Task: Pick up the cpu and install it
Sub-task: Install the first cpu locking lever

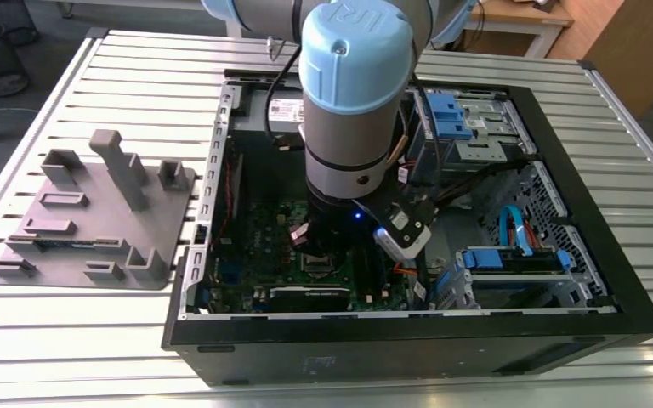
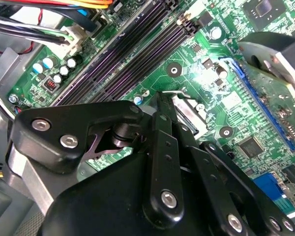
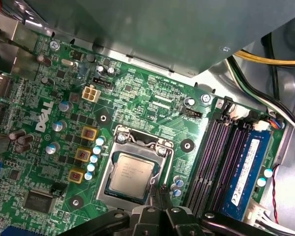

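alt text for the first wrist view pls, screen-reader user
A silvery cpu lies inside the metal-rimmed socket frame on a green circuit board. Black gripper linkage sits beside the socket, with memory slots further along.

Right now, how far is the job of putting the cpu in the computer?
Done, it seems: in the first wrist view the cpu already lies flat inside the socket frame on the green motherboard. In hand: the gripper hovers at the socket's edge, holding nothing visible. Left: at most the locking, as the frame is already down around the chip.
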{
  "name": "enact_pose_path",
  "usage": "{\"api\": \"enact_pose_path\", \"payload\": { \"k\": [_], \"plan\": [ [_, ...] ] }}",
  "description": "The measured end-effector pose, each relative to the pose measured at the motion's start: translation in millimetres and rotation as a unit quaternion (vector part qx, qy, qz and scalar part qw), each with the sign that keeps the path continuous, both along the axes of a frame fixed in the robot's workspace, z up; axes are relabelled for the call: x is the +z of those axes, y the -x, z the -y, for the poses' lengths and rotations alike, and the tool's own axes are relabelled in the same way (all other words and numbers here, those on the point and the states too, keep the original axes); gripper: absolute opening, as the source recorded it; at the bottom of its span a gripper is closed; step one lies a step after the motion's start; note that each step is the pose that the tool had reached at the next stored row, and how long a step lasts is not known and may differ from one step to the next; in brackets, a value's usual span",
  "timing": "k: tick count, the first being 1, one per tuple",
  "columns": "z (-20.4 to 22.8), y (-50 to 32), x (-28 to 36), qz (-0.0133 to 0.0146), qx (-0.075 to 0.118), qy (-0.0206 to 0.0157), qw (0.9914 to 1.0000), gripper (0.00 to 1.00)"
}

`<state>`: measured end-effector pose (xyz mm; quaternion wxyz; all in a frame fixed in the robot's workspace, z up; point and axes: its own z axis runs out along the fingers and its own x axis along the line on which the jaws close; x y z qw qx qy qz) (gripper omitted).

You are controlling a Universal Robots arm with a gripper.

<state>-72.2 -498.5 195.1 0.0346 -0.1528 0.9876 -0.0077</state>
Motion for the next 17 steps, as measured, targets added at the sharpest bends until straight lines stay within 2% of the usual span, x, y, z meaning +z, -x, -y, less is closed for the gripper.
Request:
{"api": "enact_pose_path", "payload": {
  "k": [9,17],
  "plan": [
    [2.0,-2.6,-2.5,0.0000,0.000,0.0001,1.00000,0.11],
    [5.5,-3.6,-4.3,0.0000,0.000,0.0002,1.00000,0.11]
  ]
}}
